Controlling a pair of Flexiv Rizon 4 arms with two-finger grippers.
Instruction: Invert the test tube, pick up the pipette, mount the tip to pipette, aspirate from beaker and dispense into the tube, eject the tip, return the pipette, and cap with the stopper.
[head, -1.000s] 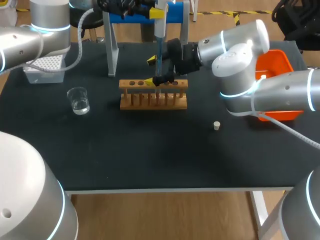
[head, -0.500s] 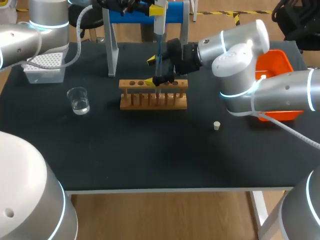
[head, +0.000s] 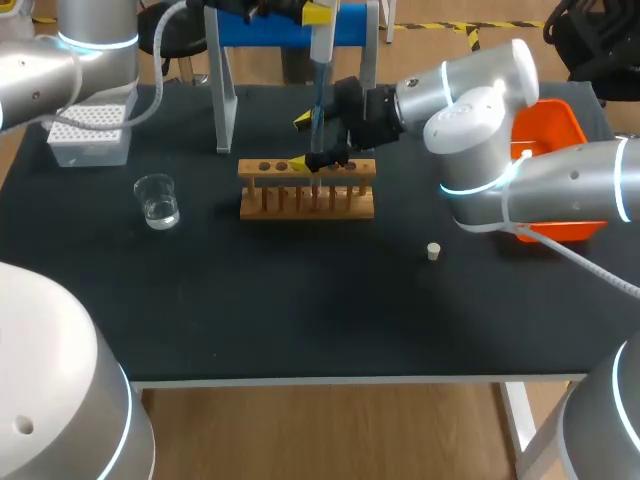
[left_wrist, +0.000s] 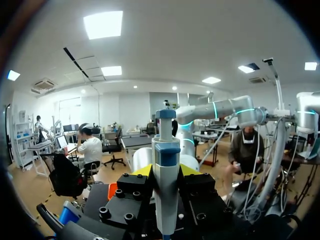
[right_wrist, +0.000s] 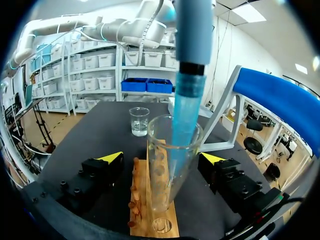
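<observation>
Tube (right_wrist: 162, 172) upright over rack (right_wrist: 144, 210), between right end effector's (right_wrist: 161, 158) spread fingers, apparently untouched. Blue tip (right_wrist: 182, 125) inside tube: likely dispensing stage. Left end effector (left_wrist: 166, 171) clamped on pipette (left_wrist: 166, 145). Remaining: eject tip, return pipette, fit stopper (head: 433, 251).

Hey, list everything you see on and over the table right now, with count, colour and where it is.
rack: 1, wooden, mid table
tube: 1, clear, upright at rack
pipette: 1, grey and blue, over tube
tip: 1, blue, on pipette, inside tube
beaker: 1, clear, left of rack
tip box: 1, white, far left
stopper: 1, cream, right of rack
bin: 1, orange, right edge
stand: 1, blue, behind rack
table: 1, black
left gripper: shut on pipette
right gripper: open, around tube
</observation>
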